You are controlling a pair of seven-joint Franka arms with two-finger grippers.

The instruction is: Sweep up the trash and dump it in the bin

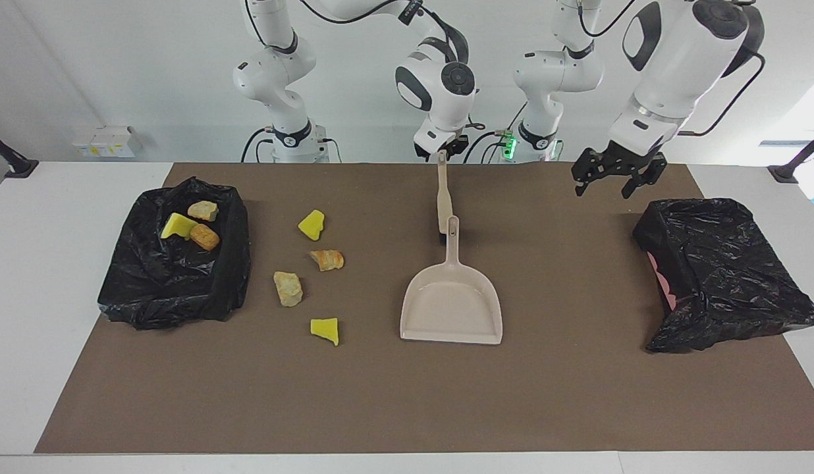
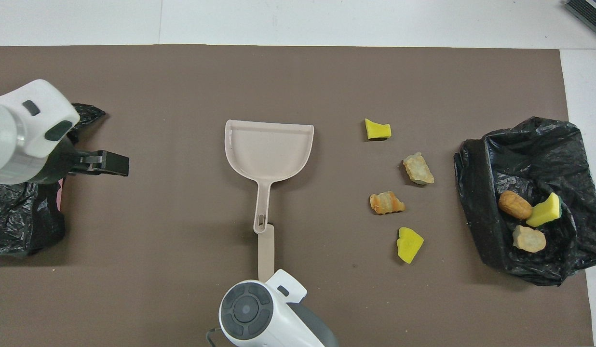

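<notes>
Several loose trash pieces lie on the brown mat: a yellow one (image 1: 311, 224) (image 2: 409, 244), an orange one (image 1: 327, 259) (image 2: 386, 202), a beige one (image 1: 288, 288) (image 2: 418, 168) and another yellow one (image 1: 325, 330) (image 2: 377, 129). Three more pieces (image 1: 189, 224) (image 2: 528, 221) sit in the black-bagged bin (image 1: 176, 289) (image 2: 476, 217) at the right arm's end. The beige dustpan (image 1: 451, 303) (image 2: 268, 147) lies mid-mat. A beige brush (image 1: 441, 197) (image 2: 265, 250) lies in line with its handle, nearer the robots. My right gripper (image 1: 440, 150) hangs at the brush's robot-side end; contact is unclear. My left gripper (image 1: 614, 181) (image 2: 124, 164) is open and empty.
A second black-bagged bin (image 1: 723, 276) (image 2: 18, 226) with some pink showing stands at the left arm's end, and the left gripper hovers over the mat beside it. Bare mat lies between the dustpan and this second bin. White table surrounds the mat.
</notes>
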